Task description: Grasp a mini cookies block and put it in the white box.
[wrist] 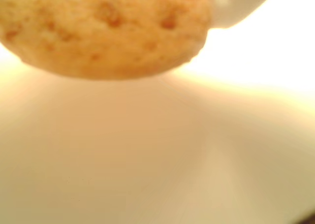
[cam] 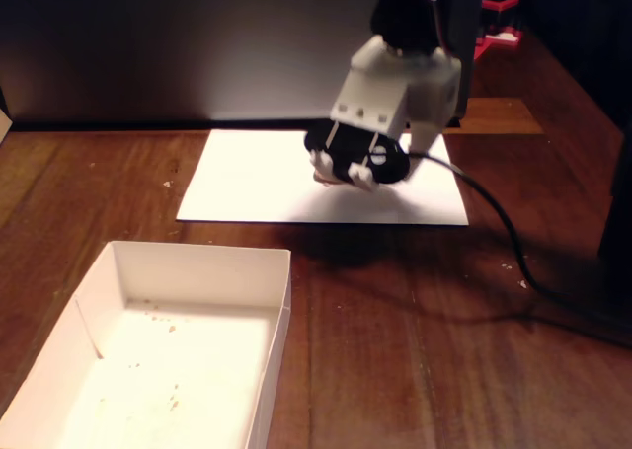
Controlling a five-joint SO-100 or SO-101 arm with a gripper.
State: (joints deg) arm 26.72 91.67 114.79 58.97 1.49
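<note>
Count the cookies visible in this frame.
1: a cookie fills the top of the wrist view, right at the gripper, above the white paper. The fixed view shows only an edge of it between the fingers; the arm may hide others.

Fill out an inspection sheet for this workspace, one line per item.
Surface: dark wooden table, scattered crumbs.
Job's things: a mini cookie fills the top of the wrist view, close to the camera over a pale surface; white box at lower left in the fixed view, holding only crumbs.
Clutter: flat white paper sheet under the arm.
Grippers: gripper low over the paper; a white finger shows beside the cookie; partly open; contact cannot be told.
Cables: black cable trails right from the gripper.
Surroundings: dark backdrop; red object at upper right.
</note>
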